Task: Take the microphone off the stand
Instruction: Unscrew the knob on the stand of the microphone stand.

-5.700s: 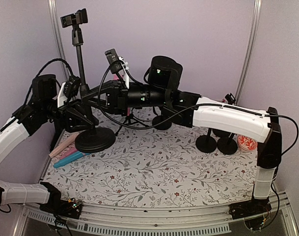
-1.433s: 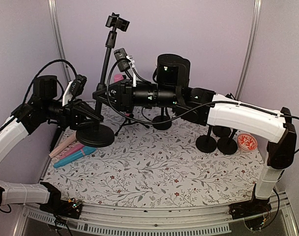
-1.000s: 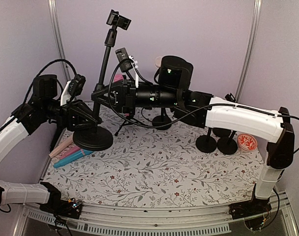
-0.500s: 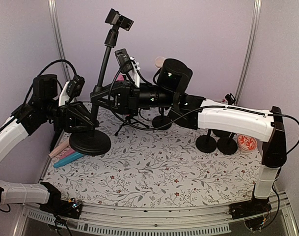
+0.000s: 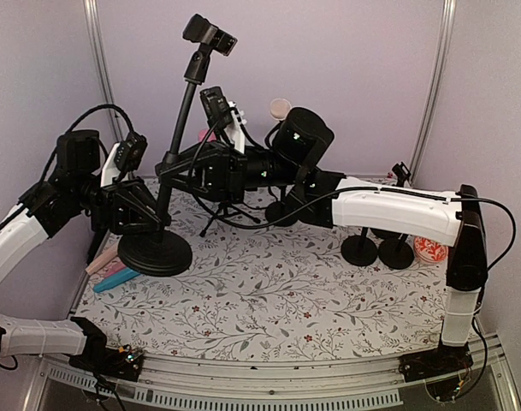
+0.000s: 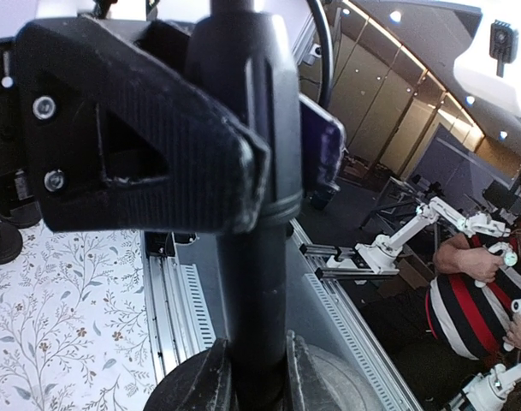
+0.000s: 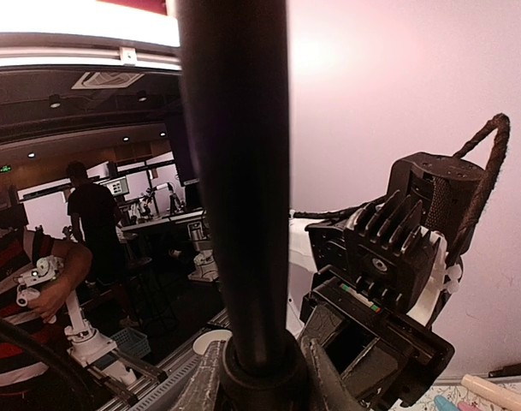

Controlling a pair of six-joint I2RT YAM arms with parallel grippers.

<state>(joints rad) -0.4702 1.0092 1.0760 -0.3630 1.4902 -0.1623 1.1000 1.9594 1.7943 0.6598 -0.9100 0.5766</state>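
Observation:
The black stand (image 5: 181,128) leans with its top to the right, and its round base (image 5: 155,254) is held above the left of the table. A black clip (image 5: 210,34) tops the pole; I cannot tell whether it holds the microphone. My left gripper (image 5: 155,224) is shut on the pole just above the base, as the left wrist view shows (image 6: 258,377). My right gripper (image 5: 170,163) is shut on the pole higher up, its fingers (image 7: 210,381) either side of a collar (image 7: 260,368). A pink microphone (image 5: 97,263) and a blue one (image 5: 113,279) lie on the table.
Two small black stands (image 5: 360,248) (image 5: 395,253) and a red-and-white round lid (image 5: 429,248) sit at the right. A thin tripod (image 5: 226,210) stands behind my right arm, with a pink ball head (image 5: 280,107) above it. The left wall is close.
The stand has gone from upright to leaning right, its clip swinging well to the right. Over the last second the base shifted slightly toward me and my right arm's elbow moved left.

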